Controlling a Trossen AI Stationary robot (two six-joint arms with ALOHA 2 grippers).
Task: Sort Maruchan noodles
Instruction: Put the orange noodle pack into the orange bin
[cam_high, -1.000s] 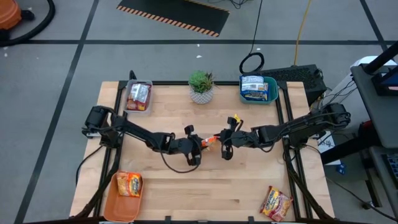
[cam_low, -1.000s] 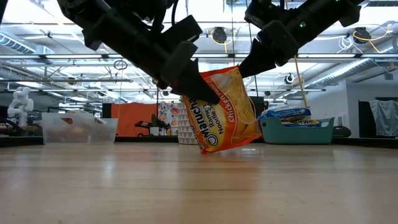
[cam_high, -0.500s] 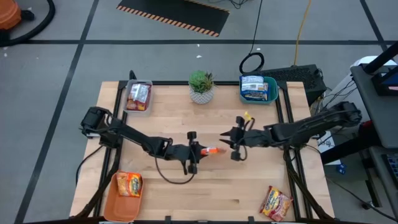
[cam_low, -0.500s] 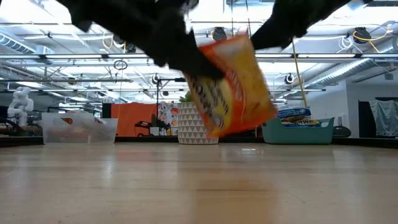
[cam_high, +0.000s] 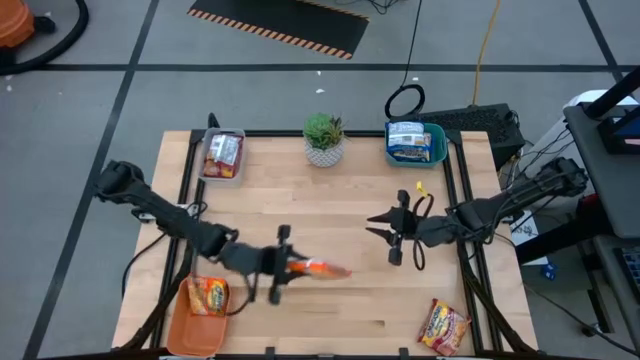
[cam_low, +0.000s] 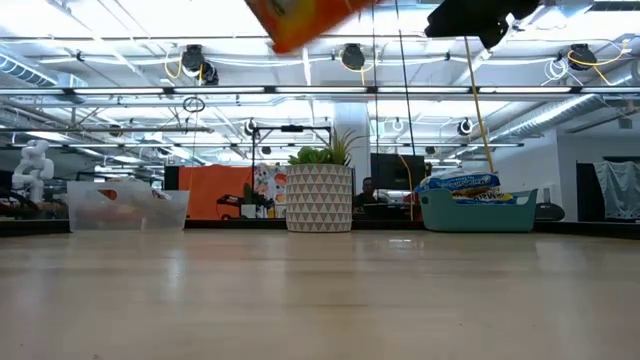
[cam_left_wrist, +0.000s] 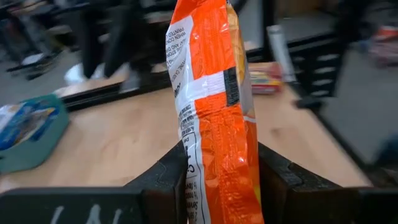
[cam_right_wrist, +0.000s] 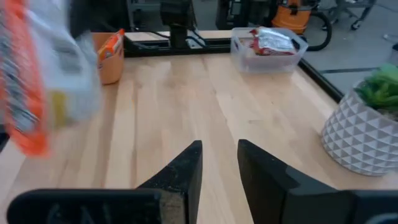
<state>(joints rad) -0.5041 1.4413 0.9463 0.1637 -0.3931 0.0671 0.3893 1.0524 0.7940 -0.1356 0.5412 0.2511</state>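
My left gripper (cam_high: 290, 268) is over the near-left part of the table, shut on an orange-yellow Maruchan packet (cam_high: 324, 269). In the low view only the packet's lower edge (cam_low: 300, 20) shows, at the top of the picture. My right gripper (cam_high: 384, 232) hovers right of centre, open and holding nothing, well apart from the packet; its wrist view shows the gap between its fingers (cam_right_wrist: 219, 163). Another orange packet (cam_high: 207, 296) lies in the orange tray (cam_high: 190, 335). A red packet (cam_high: 224, 151) lies in the clear tray, and blue packets (cam_high: 408, 140) lie in the teal tray. My left gripper pinches the orange packet between its two fingers (cam_left_wrist: 283, 183) at one end of the wrapper (cam_left_wrist: 214, 186). The fingers come in about level from the table's left. The packet stands on edge, sticks out past the fingers toward the right, and is lifted clear of the table.
A potted green plant (cam_high: 323, 138) stands at the far edge, between the clear tray (cam_high: 206, 172) and the teal tray (cam_high: 440, 150). One red-orange packet (cam_high: 445, 325) lies at the near-right corner. Bare wood (cam_high: 350, 310) lies between the arms and the near edge.
My right gripper has drawn away from the orange packet and back toward the table's right edge. My left gripper has carried the packet up and toward the near-left, closer to the orange tray. In the low view the packet has risen from just above the table almost out of the picture's top.
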